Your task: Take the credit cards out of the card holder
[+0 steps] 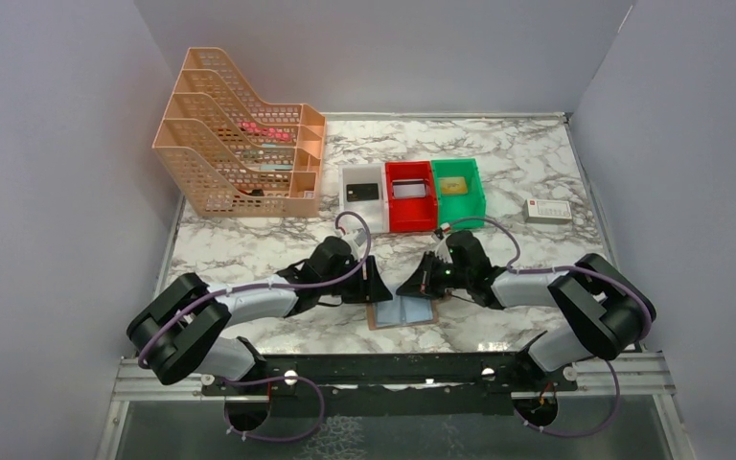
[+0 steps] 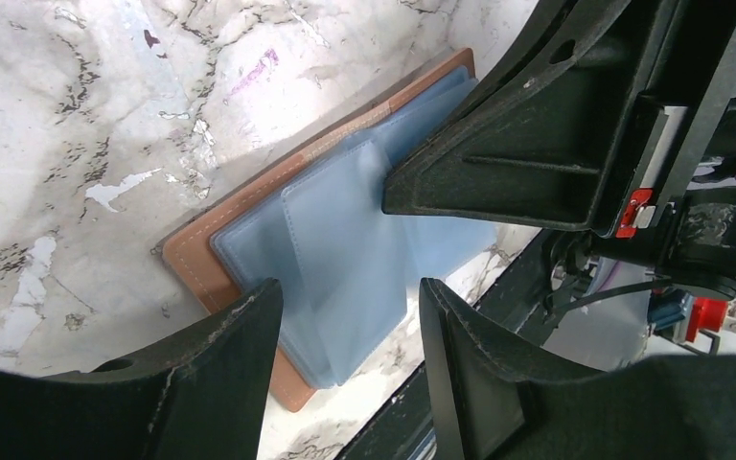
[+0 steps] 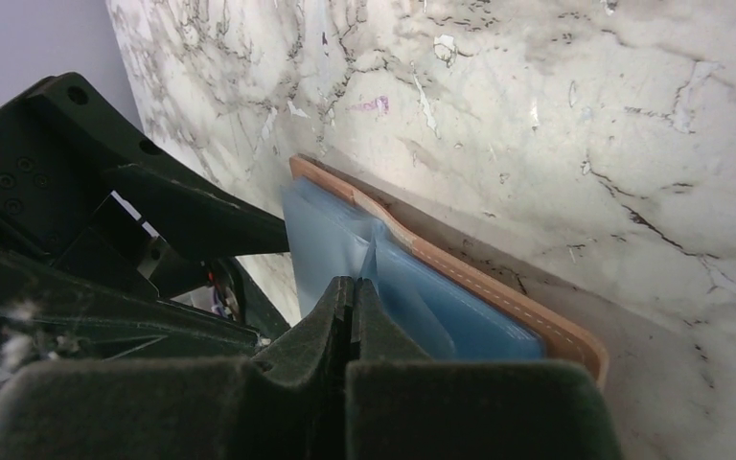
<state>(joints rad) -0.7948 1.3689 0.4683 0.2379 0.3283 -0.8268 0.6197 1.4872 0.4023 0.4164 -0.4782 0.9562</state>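
- Tan-brown card holder (image 1: 402, 314) lies spread open and flat on the marble surface (image 1: 498, 153), near its front edge, between the two arms.
- Its pale blue sleeves (image 2: 345, 249) face up. One leaf stands raised off the stack, the rest lie flat.
- The sleeves are cloudy, and I cannot tell whether any card sits inside them.
- Left tool (image 2: 350, 287): fingers apart, poised over the near corner of the holder with nothing between them. The black fingers hide part of that corner.
- Right tool (image 3: 347, 287): fingers pressed together, tip at the raised blue leaf. Whether that leaf is pinched between them cannot be made out.
- The right tool's body covers the far half of the holder in the left wrist view, and any snap tab is out of sight.
- White bin (image 1: 364, 171) at the back holds a dark card (image 1: 362, 191), lying flat.
- The contents of the red bin (image 1: 410, 218) and green bin (image 1: 460, 209) are too small to identify from overhead.
- A peach file rack (image 1: 240, 153) stands at the back left, and a small white box (image 1: 548, 211) at the right, well apart from the holder.
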